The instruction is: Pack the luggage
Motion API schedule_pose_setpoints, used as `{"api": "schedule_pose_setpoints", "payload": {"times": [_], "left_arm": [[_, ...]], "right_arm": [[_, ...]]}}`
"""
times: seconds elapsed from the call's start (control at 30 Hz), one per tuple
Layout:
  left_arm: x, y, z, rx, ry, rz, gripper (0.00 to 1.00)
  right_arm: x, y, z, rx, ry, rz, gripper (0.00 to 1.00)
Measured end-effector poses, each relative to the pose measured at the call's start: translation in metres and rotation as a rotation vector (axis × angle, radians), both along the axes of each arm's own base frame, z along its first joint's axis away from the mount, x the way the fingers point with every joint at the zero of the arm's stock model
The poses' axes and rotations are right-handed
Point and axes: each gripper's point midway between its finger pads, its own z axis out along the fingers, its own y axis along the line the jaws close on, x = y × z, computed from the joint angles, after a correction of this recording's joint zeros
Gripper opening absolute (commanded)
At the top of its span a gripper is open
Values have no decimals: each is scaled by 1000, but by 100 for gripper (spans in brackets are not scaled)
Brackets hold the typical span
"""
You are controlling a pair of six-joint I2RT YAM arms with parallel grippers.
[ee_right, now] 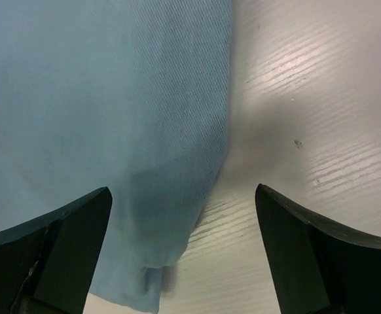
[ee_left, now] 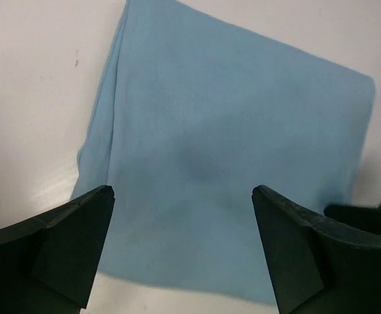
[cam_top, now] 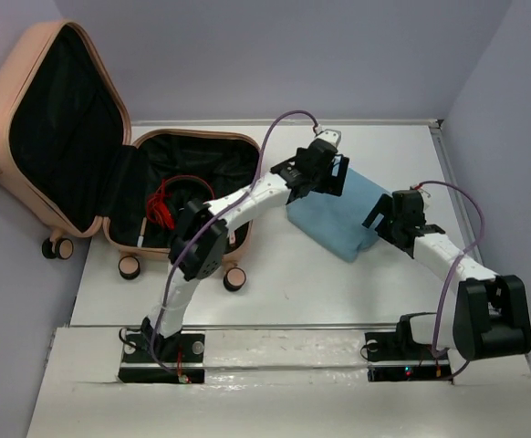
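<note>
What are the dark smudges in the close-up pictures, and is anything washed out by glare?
Left wrist view: a soft shadow darkens the middle of the blue cloth. Right wrist view: shadow falls across the cloth's edge and the white table, whose grain glints. Top view: glare streaks the glossy near ledge.

small peach-pink hard-shell luggage [cam_top: 101, 137], parked at the far-left corner of the table [cam_top: 338, 292], wide open, black lining showing, lid tipped up past the table's left edge, pink-and-black wheels toward the table's near side
</note>
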Motion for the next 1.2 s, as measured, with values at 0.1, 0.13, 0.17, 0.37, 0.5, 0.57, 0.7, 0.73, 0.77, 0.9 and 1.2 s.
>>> {"api": "schedule_pose_setpoints", "payload": {"times": [0.1,0.13,0.17,0.37,0.5,0.57,0.7,0.73,0.77,0.9,1.2], "left_arm": [[37,-10,-35,55,26,9,99],[43,-8,-50,84,51,13,99],[50,-5,-63,108,71,20,99],[70,3,-120,166,159,24,99],[69,1,-120,160,164,6,99],[70,0,-121,151,171,-7,99],[75,-4,-121,111,185,-39,83],[75,-5,-122,93,192,-53,77],[75,-7,-122,77,195,-67,56],[78,-14,-123,-1,207,-114,6],[53,-17,-113,-167,225,-198,6]], "right_arm": [[-2,3,-18,4,60,29,96],[-3,6,-25,14,83,44,96],[-3,10,-30,30,98,59,96],[16,33,-31,126,41,143,84],[30,45,-29,178,-6,182,72],[34,50,-30,199,-18,193,65],[35,53,-34,221,-12,201,32],[35,54,-34,224,-9,204,27],[35,56,-35,235,-8,202,23],[38,60,-31,262,-26,212,17],[21,67,0,291,-95,255,9]]}}
